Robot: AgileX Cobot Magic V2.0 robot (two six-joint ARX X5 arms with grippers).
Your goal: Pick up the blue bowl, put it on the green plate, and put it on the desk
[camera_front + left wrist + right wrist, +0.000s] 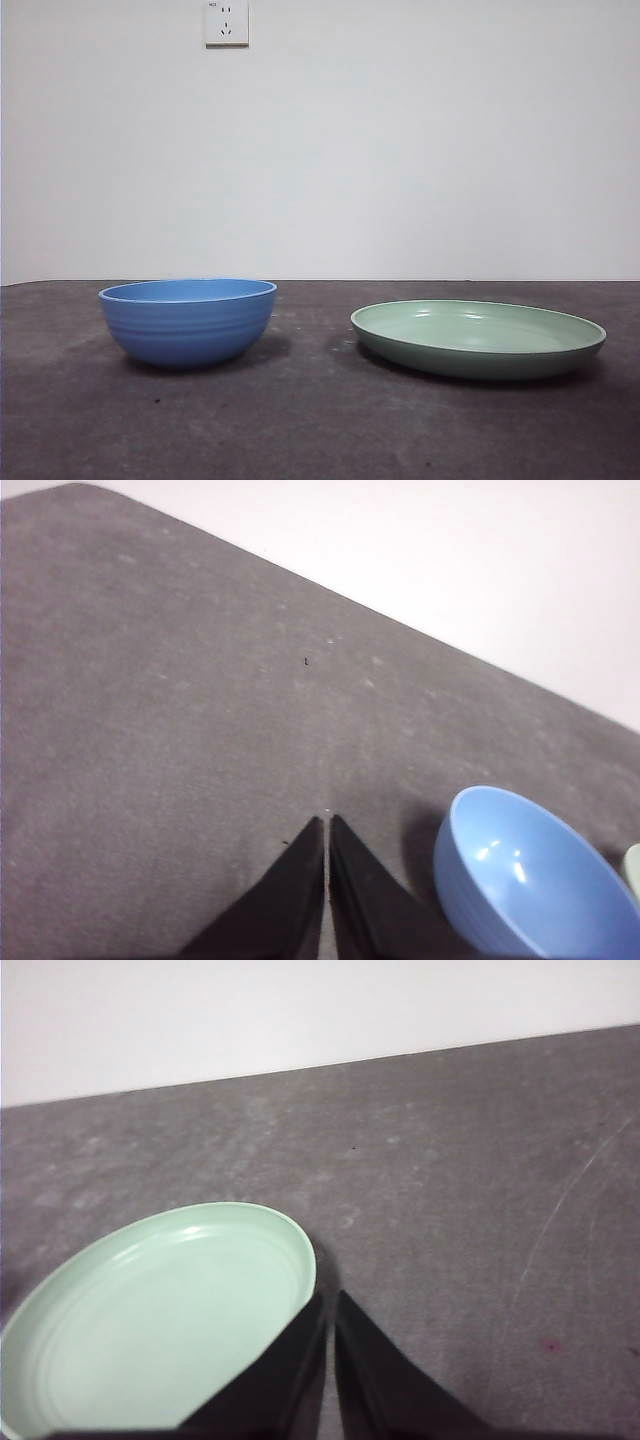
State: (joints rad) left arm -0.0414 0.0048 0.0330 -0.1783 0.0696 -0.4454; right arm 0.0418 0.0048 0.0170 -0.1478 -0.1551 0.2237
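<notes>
The blue bowl [188, 322] sits on the bench [320, 420], at nine o'clock from the green plate [478, 338], nearest the left gripper [327, 825]; both grippers are pressed together, holding nothing.

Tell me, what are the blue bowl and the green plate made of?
The blue bowl looks like glazed ceramic or glossy plastic: bright highlights inside, faint ridges on its wall. The green plate has a softer satin sheen, perhaps melamine or glazed ceramic. The pictures cannot settle which.
</notes>
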